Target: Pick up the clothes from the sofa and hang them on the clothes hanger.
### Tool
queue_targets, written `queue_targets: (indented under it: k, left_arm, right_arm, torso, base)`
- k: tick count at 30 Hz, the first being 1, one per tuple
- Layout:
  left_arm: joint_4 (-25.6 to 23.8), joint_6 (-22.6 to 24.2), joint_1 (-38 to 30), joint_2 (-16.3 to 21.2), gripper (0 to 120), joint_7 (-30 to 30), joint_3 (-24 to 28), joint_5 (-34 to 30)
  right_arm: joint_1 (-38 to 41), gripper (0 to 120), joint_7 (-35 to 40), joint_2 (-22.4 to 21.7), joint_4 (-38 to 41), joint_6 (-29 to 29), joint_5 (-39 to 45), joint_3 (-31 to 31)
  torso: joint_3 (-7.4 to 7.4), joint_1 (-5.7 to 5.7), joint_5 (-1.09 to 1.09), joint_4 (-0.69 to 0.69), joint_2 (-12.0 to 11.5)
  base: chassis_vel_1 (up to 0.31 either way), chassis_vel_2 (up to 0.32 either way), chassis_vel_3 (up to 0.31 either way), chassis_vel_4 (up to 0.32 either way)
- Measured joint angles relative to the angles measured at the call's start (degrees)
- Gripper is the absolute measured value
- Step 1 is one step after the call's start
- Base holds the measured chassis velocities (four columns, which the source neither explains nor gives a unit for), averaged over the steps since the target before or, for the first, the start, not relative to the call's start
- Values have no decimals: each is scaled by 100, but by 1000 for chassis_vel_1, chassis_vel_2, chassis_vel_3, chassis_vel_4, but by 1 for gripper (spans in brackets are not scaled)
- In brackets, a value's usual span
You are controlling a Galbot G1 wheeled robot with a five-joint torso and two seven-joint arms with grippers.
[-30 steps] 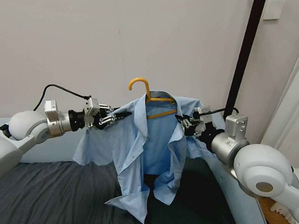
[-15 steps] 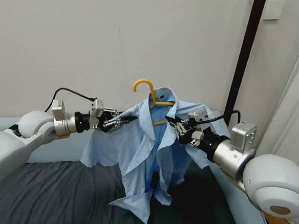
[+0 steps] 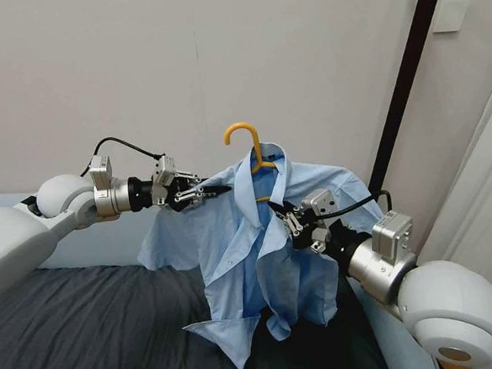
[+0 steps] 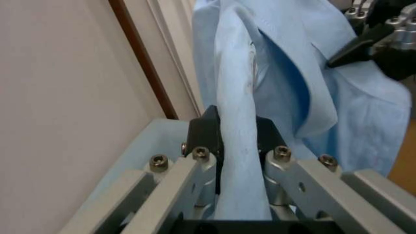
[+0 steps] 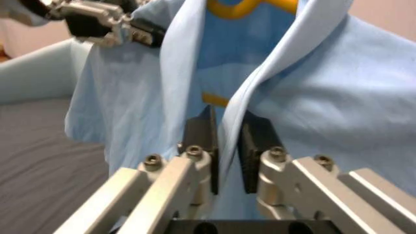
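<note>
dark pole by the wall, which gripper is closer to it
Right. The right gripper grips the shirt on the pole side; the left gripper grips its far shoulder.

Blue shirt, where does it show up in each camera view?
Head view: blue shirt centre, on the yellow hanger.
Left wrist view: fabric pinched in the left gripper, running toward the right gripper.
Right wrist view: front edge pinched in the right gripper, hanger behind.
Shared landmark: the right gripper.
</note>
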Motion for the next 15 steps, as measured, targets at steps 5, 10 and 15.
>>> queue_targets:
  k: [5,10,15]
  left_arm:
    - [152,-43,-43,-126,7,29,-7,63]
    - [425,-106,-146,-292,7,100,-7,83]
    - [717,-186,-263,-290,7,360,-7,116]
  right_arm:
    - [-164,36,-67,-275,80,17,-148,35]
    - [-293,51,31,-635,321,31,-441,101]
    - [-281,71,-115,-1215,455,283,-488,378]
  torso:
    - [0,0,1,4,0]
    - [1,0,3,-3,-1]
    - [0,0,0,2,-1]
  base:
    - [0,0,0,0]
    - [0,0,0,0]
    - [0,0,0,0]
